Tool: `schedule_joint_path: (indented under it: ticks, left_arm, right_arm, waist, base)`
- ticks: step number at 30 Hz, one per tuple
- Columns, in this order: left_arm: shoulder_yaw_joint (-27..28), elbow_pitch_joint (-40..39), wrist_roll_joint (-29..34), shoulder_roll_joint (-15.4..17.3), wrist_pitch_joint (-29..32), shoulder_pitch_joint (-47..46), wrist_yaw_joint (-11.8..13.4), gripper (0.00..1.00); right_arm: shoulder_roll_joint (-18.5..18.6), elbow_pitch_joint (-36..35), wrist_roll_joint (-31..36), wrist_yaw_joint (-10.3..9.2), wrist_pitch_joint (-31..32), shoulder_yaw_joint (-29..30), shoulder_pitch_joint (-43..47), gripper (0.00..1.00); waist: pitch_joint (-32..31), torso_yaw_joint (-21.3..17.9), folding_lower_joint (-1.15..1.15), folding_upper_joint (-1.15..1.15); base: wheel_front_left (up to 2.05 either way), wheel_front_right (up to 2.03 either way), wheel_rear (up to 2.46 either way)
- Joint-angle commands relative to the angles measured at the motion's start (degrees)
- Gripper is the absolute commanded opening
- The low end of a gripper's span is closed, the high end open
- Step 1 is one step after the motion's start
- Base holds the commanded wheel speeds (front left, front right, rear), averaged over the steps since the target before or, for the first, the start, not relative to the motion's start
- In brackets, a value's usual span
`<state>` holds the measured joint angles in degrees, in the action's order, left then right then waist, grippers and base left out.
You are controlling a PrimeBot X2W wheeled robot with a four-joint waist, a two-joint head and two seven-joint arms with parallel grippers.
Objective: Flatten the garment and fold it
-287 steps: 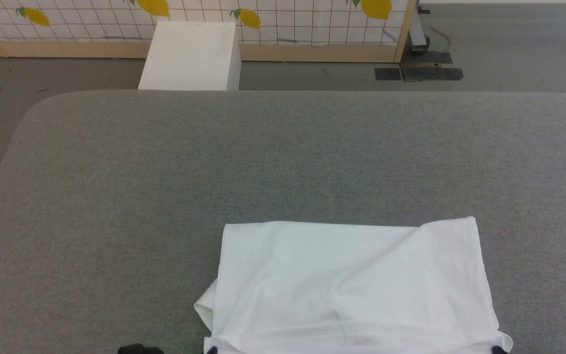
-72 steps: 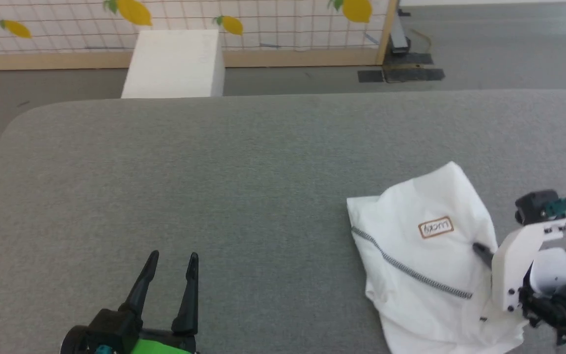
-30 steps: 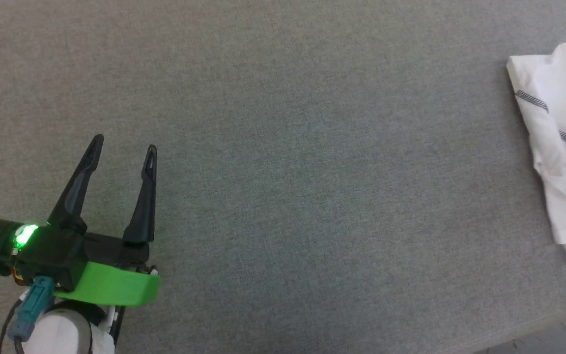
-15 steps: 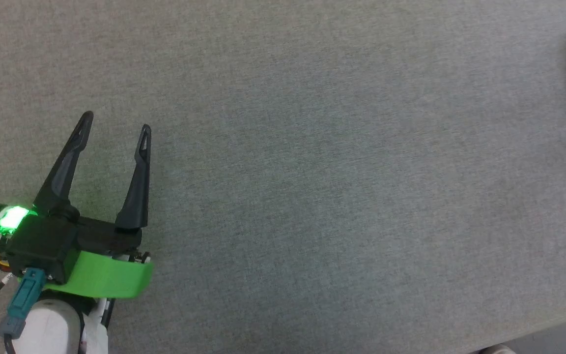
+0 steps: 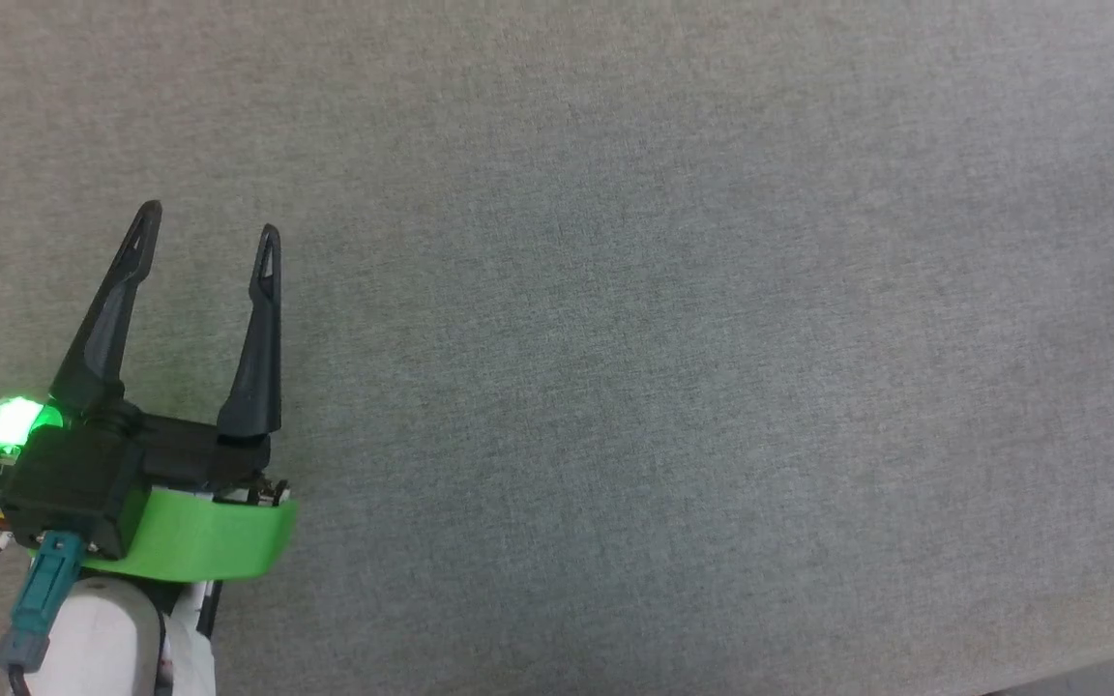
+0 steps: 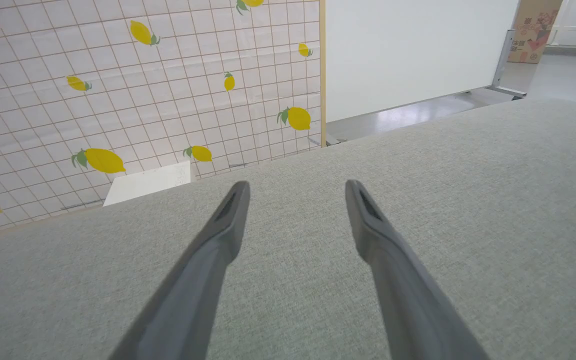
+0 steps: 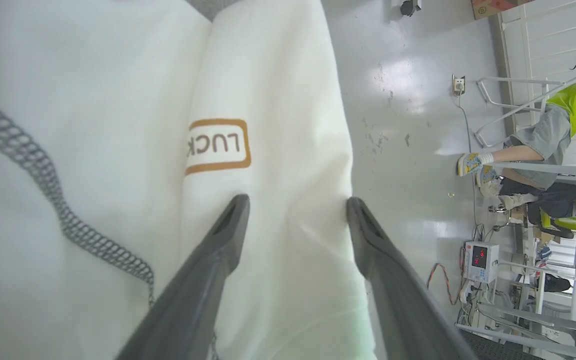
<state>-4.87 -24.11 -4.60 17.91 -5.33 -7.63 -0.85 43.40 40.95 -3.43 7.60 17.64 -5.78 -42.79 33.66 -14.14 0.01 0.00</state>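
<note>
Right tool (image 7: 296,201) now open over garment (image 7: 93,75)

Grey fabric tabletop (image 5: 615,338). Far side: lemon-print grid wall (image 6: 143,75), white box (image 6: 148,182) at its foot, plain white panel (image 6: 408,50) to the right. Glossy floor (image 7: 408,125) w/ seated person (image 7: 543,145) in hi-vis top; monitor (image 7: 480,261) w/ red digits nearby.
</note>
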Motion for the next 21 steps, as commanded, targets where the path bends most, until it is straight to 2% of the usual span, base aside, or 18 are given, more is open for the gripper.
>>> schedule_joint_path:
  ticks: [1,6,13,18,21]
  left_arm:
    - [0.07,0.43,0.04,-0.37,-0.61,-0.42,0.65,1.0]
    - [0.27,2.45,-1.74,-2.41,-2.18,0.22,1.98,1.0]
    - [0.32,5.4,-5.13,-4.87,-4.74,2.22,2.55,1.0]
    - [0.17,8.69,-5.47,-5.9,-6.42,3.92,3.37,1.0]
    - [0.26,10.35,-5.37,-6.47,-7.38,4.75,4.05,1.0]
  right_arm:
    - [0.29,0.63,0.58,-0.11,-0.32,-0.08,-1.05,1.0]
    - [1.33,2.68,0.69,-0.11,-0.9,-0.04,-0.87,1.0]
    - [0.91,2.19,-0.38,-0.11,-2.08,0.14,1.97,1.0]
    - [-2.25,-1.28,-1.8,-0.11,-4.09,2.49,6.46,1.0]
    - [-5.81,-3.94,-2.82,-0.11,-5.96,6.97,9.53,1.0]
  waist:
    - [-1.46,0.47,-0.01,0.0]
    - [-5.02,1.19,-0.01,0.0]
    - [-11.22,2.3,-0.01,0.0]
    - [-15.95,3.46,-0.01,0.0]
    - [-18.63,4.45,-0.01,0.0]
  base:
    - [0.0,0.0,0.0]
    - [0.0,0.0,0.0]
    - [0.0,0.0,0.0]
    - [0.0,0.0,0.0]
    - [0.0,0.0,0.0]
